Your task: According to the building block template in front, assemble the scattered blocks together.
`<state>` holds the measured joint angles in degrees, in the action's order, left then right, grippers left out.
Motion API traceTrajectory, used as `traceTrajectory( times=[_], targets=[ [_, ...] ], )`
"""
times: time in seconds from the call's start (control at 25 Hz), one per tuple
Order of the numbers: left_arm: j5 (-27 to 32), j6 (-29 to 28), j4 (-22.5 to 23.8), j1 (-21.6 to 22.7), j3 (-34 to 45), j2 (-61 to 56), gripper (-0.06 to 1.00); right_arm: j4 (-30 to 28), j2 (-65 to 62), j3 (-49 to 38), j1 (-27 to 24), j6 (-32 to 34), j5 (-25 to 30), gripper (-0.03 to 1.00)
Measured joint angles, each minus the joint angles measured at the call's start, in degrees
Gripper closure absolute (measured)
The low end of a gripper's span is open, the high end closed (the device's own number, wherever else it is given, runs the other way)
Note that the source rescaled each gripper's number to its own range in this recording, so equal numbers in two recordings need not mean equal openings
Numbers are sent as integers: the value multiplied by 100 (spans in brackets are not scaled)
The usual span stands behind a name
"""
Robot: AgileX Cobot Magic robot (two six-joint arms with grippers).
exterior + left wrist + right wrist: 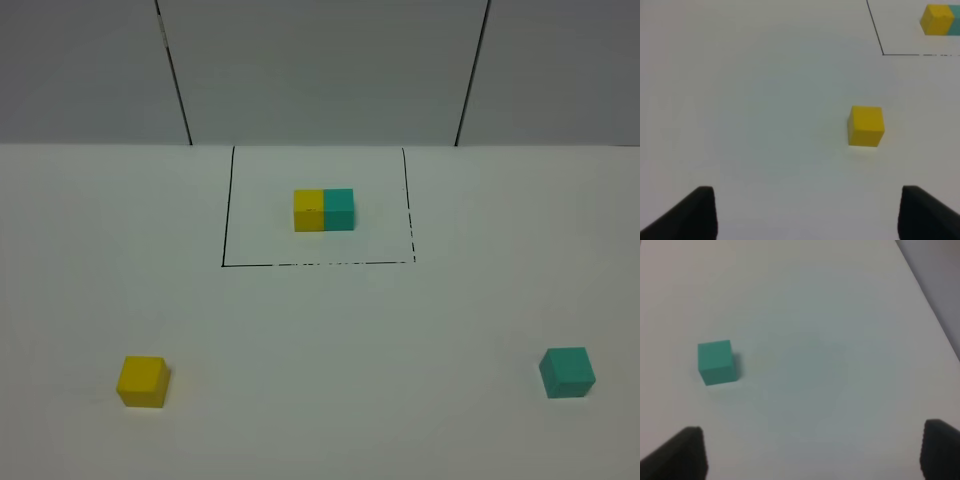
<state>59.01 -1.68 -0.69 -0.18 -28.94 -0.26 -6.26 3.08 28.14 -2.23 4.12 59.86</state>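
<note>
The template (323, 210), a yellow cube joined to a teal cube, sits inside a thin black drawn rectangle (228, 264) at the table's middle back; part of it shows in the left wrist view (940, 20). The loose yellow cube (142, 381) lies at the front left, also in the left wrist view (866, 126). The loose teal cube (567, 372) lies at the front right, also in the right wrist view (716, 362). My left gripper (807, 215) is open and empty, short of the yellow cube. My right gripper (812, 455) is open and empty, short of the teal cube. Neither arm shows in the exterior view.
The white table (320, 330) meets a grey wall with two dark vertical seams (175, 75) at the back. The table's edge (930, 295) shows in the right wrist view at the upper right, away from the teal cube.
</note>
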Motion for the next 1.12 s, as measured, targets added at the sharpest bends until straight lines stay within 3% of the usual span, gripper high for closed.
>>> traceTrajectory(
  times=[1.12],
  targets=[
    [0, 0, 0, 0, 0, 0, 30, 0, 0, 0, 0, 0, 0, 25]
  ],
)
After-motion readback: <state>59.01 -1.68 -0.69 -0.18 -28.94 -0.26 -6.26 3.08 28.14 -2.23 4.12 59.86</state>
